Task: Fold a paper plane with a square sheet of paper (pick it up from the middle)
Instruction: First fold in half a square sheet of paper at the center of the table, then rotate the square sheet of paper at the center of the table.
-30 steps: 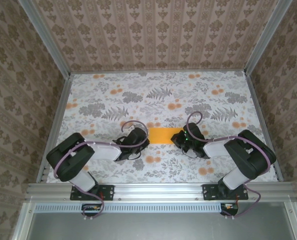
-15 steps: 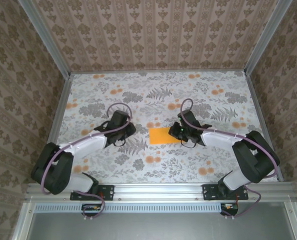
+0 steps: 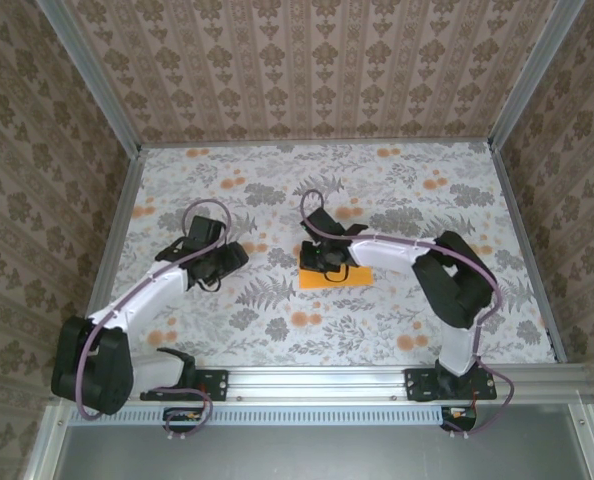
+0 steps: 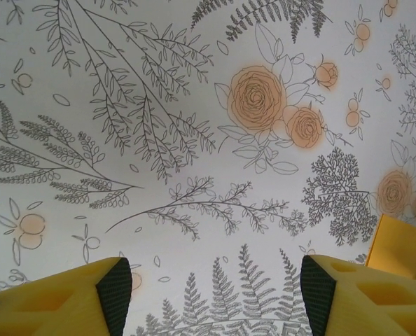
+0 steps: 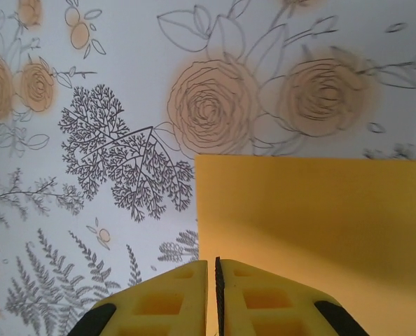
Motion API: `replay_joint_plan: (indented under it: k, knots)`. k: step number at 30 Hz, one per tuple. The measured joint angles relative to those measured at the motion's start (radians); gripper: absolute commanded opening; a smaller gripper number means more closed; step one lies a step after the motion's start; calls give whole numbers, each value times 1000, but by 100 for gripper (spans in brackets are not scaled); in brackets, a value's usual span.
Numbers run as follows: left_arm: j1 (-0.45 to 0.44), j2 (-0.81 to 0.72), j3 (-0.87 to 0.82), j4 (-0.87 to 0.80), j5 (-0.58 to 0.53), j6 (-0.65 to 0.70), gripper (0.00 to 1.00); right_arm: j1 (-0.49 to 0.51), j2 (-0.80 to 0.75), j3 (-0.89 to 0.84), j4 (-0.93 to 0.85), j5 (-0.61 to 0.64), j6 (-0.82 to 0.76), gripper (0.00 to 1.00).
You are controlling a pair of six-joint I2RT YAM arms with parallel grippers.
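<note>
Yellow fingers [image 5: 169, 301] of the right pincer [image 5: 211, 269] are pressed almost together, only a hairline slit between them. They sit at the left end of the sheet of paper [image 3: 342, 276], and whether they nip its edge cannot be told. This plain orange-yellow oblong lies flat near the middle of the bench [image 3: 427, 330], its long axis running roughly parallel to the near edge and stretching rightward away from the pincer. Further left, well apart from the paper, the left pincer [image 4: 213, 280] hangs over the flowered cloth with its jaws wide and nothing between them
</note>
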Motion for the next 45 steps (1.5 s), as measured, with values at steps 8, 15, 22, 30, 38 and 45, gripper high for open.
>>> replay_joint_plan:
  k: [8,15,22,30,38,45]
  knots:
    - [0,-23,-40,-24,13,13,69,42,82,62,-83,2,-46,11]
    - [0,-11,-42,-20,35,16,70,46,46,9,-105,-88,-144,13]
    - [-14,-1,-42,-20,37,35,77,33,-142,-164,-253,-138,-319,39]
    - [-93,37,-26,-16,50,43,79,-93,-363,-212,-243,-33,-231,49]
    - [-170,85,18,21,79,52,83,-168,-273,-208,-246,107,-100,54]
    - [-199,145,43,37,100,60,88,-169,-157,-154,-242,182,-77,55]
